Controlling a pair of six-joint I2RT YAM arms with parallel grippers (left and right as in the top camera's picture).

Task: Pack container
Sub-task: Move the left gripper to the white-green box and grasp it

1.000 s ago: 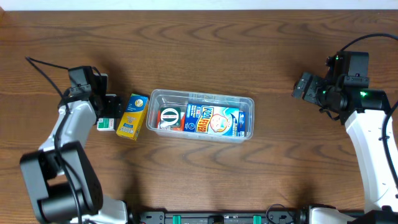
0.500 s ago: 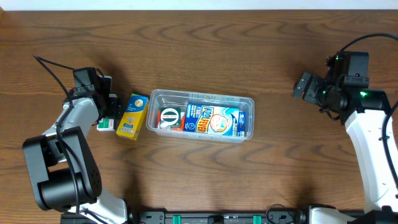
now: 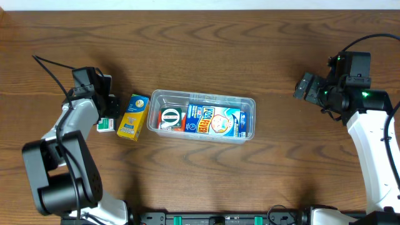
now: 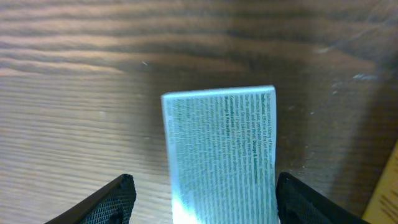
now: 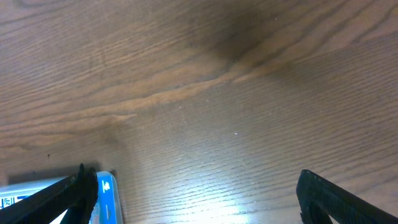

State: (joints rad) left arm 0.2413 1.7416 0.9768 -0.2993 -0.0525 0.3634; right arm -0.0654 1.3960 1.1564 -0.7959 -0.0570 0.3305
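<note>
Left of container (image 3: 203, 93), left tool (image 4: 205, 179) spread clear of white box (image 4: 219, 143) edges, right tool (image 5: 196, 174) spread above table (image 5: 217, 74)

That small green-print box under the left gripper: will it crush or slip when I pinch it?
The box looks like light thin carton, so a hard pinch may dent it. It lies flat on the table, straight-sided, so it should slide rather than roll.

The left arm (image 3: 78, 119) reaches low, fingers (image 4: 115, 200) spread wide; the right arm (image 3: 369, 128) hangs aside, fingers (image 5: 65, 198) apart
</note>
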